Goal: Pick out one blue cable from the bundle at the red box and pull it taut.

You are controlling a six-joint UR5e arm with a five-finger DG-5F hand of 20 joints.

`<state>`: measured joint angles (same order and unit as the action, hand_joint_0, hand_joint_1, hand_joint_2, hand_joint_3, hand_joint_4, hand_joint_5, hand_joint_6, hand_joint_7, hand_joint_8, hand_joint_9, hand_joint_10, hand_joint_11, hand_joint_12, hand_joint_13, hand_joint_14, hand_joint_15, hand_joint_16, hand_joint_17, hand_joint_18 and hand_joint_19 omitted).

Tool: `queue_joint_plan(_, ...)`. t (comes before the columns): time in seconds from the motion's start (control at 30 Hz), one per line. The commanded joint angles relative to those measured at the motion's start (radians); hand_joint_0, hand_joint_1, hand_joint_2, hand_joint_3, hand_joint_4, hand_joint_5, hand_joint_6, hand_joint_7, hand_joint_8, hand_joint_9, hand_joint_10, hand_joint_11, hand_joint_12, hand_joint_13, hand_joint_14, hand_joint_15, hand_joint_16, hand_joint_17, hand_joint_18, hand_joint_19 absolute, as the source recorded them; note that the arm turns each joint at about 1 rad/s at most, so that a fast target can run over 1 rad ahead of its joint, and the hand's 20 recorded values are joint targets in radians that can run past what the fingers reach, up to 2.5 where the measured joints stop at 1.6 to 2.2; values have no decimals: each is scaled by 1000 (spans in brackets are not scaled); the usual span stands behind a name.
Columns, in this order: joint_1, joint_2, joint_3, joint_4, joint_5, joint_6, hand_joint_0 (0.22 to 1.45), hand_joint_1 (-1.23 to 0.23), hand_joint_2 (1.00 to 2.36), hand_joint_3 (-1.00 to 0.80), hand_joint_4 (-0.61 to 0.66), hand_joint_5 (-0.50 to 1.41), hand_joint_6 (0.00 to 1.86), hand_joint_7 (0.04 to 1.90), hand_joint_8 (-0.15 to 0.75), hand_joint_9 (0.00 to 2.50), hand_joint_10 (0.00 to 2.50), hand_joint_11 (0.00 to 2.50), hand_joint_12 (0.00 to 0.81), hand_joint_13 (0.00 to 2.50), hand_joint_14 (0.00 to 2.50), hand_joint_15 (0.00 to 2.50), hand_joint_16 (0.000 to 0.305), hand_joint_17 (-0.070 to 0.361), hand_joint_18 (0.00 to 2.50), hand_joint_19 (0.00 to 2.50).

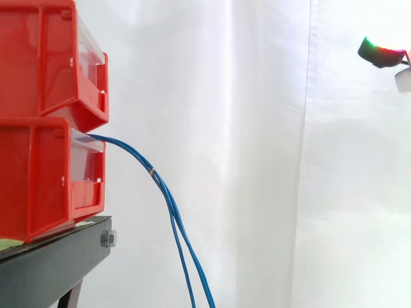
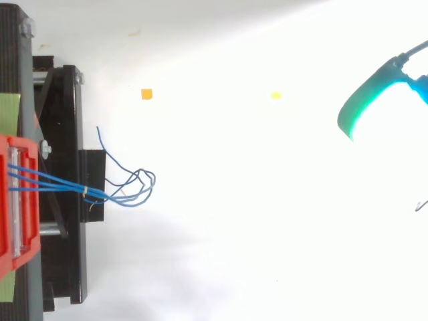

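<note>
The black stand (image 1: 45,263) carries stacked red bins (image 1: 38,83). The blue cable bundle (image 1: 172,212) leaves the lower bin's front and droops slack past the stand's edge (a small tie bunches the strands). The hand (image 2: 361,110) hangs well apart, touching nothing; whether it is spread or curled I cannot tell.

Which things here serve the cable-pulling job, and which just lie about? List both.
Job: bundle of thin blue cables; lower red plastic bin they come out of; green-glowing robot hand.

Lying about: upper red plastic bin; black metal stand; small orange square; small yellow scrap.
</note>
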<state>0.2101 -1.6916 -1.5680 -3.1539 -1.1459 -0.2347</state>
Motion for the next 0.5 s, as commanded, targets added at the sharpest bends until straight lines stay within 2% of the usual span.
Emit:
queue_joint_plan(0.0, 0, 1, -1, 0, 0, 0, 544, -550, 1002, -474, 142, -214, 502, 681, 224, 618, 8, 210, 259, 500, 5, 148, 37, 83, 415, 519)
queue_joint_plan(0.47, 0, 1, -1, -3, -6, 6, 551, -560, 1002, -476, 153, -209, 502, 681, 226, 629, 7, 194, 265, 509, 5, 134, 38, 85, 418, 501)
